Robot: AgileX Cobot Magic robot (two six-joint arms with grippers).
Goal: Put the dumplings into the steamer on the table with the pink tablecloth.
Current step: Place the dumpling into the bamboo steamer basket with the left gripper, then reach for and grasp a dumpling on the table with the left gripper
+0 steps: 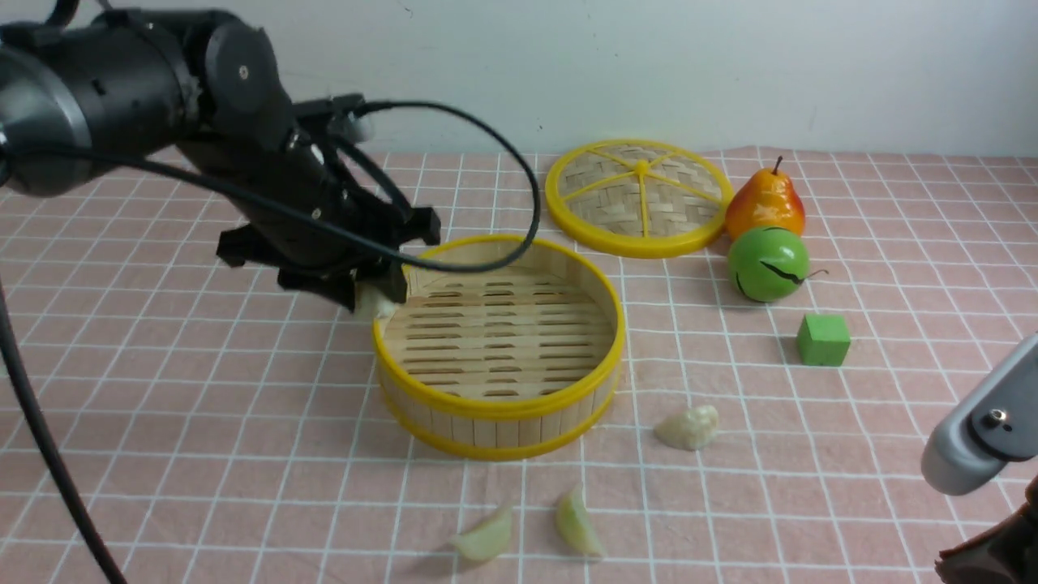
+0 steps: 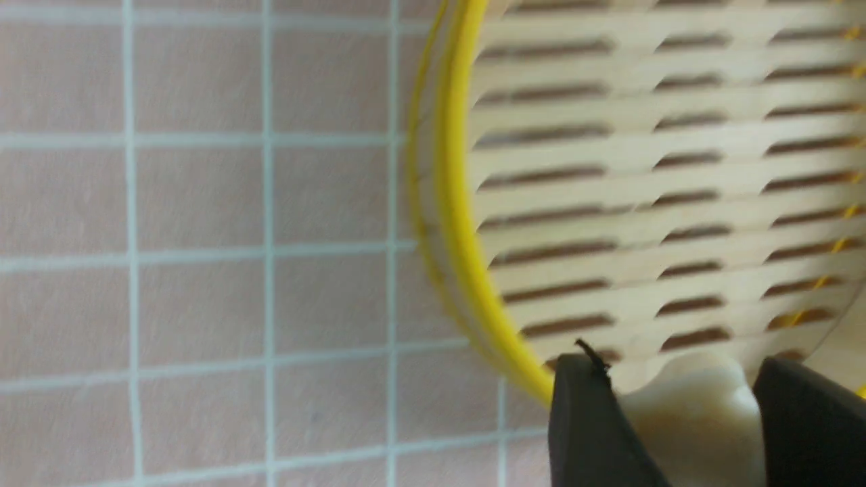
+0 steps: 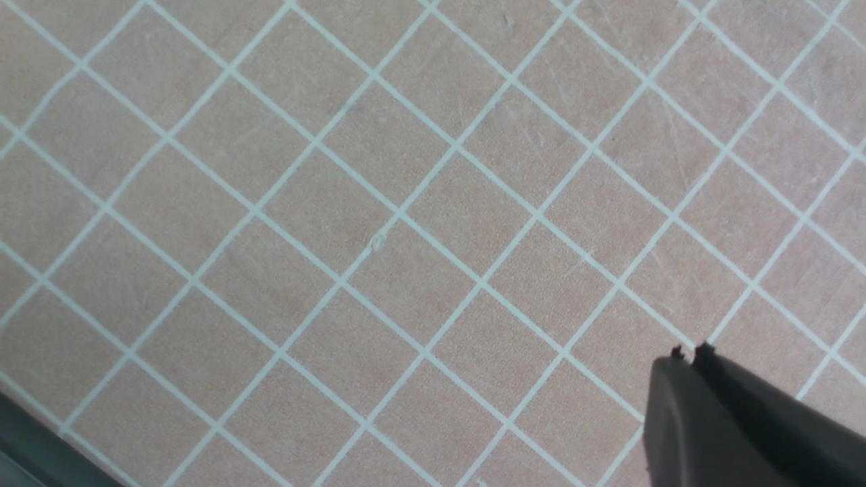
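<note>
Cream-coloured and soft, one dumpling (image 2: 690,412) sits pinched in my left pincer (image 1: 377,296), whose fingers are closed to the dumpling's width and no further. I hold it at the left rim of the steamer (image 1: 499,405), well above the upper yellow hoop. From my wrist it seems to hang just inside the hoop, while from the front it looks on the hoop or a shade outside (I cannot settle which). Nothing lies in the steamer yet.

Three more dumplings lie on the pink tablecloth (image 1: 203,389): one (image 1: 688,427) off the steamer's near right side, and a pair on the near side, the left one (image 1: 486,537) and the right one (image 1: 579,523). My right pincer (image 3: 690,352) hangs over bare cloth at the near right, its fingers apparently pressed together on nothing.

My worry is that rim. If I let go here, I judge the dumpling could strike the hoop and tumble back onto the cloth. If I slide right without first rising, my fingers should clear the wall of the steamer, which looks light.
</note>
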